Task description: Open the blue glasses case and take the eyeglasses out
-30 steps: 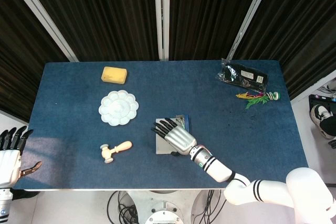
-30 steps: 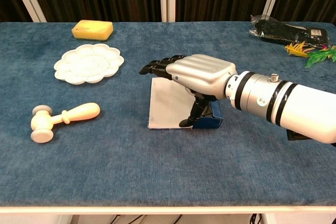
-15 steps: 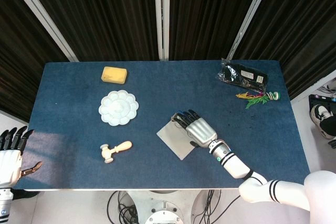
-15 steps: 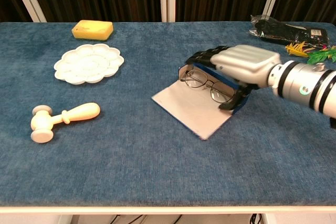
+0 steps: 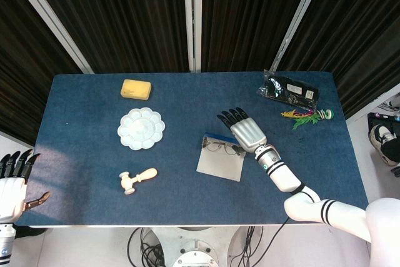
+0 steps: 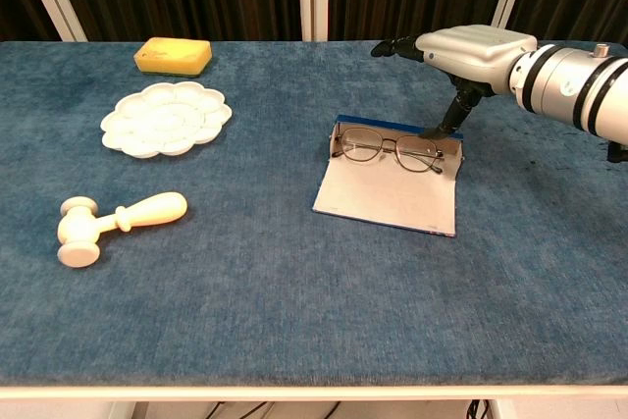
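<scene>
Mallet (image 6: 113,225) nearest on the bench (image 6: 294,311), well apart from the work. Farther in, blue glasses case (image 6: 392,182) lying open, flap spread flat toward the near edge, eyeglasses (image 6: 391,151) resting in its tray, not yet lifted. Just beyond, right hand (image 6: 461,56) hovering with fingers (image 6: 397,46) stretched and released, grasping nothing, thumb pointing down near the tray's right end. Left hand (image 5: 12,186) idle off the bench corner, fingers apart. Risk, probably: clumsy pinch on thin frames, dragging the light case along or bending the glasses.

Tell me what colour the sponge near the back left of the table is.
The sponge is yellow, clearest in the chest view.
</scene>
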Motion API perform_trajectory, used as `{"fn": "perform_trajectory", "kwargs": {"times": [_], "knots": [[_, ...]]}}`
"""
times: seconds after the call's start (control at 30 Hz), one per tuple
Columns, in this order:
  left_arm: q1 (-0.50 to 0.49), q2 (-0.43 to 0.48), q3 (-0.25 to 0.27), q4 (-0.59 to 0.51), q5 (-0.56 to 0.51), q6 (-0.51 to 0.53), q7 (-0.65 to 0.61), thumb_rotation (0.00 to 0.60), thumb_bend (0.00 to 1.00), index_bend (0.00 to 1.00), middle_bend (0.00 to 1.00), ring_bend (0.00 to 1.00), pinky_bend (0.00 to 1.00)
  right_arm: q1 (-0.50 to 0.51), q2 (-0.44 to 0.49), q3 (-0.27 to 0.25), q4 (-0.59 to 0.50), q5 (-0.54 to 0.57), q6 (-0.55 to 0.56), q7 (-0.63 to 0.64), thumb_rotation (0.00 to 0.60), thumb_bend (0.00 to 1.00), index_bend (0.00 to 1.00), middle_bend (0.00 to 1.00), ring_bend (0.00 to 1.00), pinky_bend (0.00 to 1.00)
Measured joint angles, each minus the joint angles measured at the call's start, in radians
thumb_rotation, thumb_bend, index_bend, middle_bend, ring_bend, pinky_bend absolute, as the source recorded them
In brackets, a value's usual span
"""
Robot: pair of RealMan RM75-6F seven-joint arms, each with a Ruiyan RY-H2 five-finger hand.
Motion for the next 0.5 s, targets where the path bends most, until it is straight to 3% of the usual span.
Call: {"fn": "perform_trajectory", "kwargs": {"times": [0.2, 0.5], "knots": [[-0.007, -0.006, 0.001, 0.006, 0.006, -0.009, -0.001, 0.600, 0.04, 0.15, 0.07, 0.00, 0.00, -0.016, 0.056, -0.027, -0.084, 0.006, -0.004, -0.029, 0.600, 0.15, 0.00, 0.10, 0.00, 0.00], [-0.002, -0.006, 0.001, 0.007, -0.001, -0.005, -0.005, 0.600, 0.04, 0.15, 0.07, 0.00, 0.00, 0.035, 0.002, 0.000, 0.040, 0.105, -0.077, -0.078, 0.600, 0.18, 0.00, 0.12, 0.00, 0.00]]}}
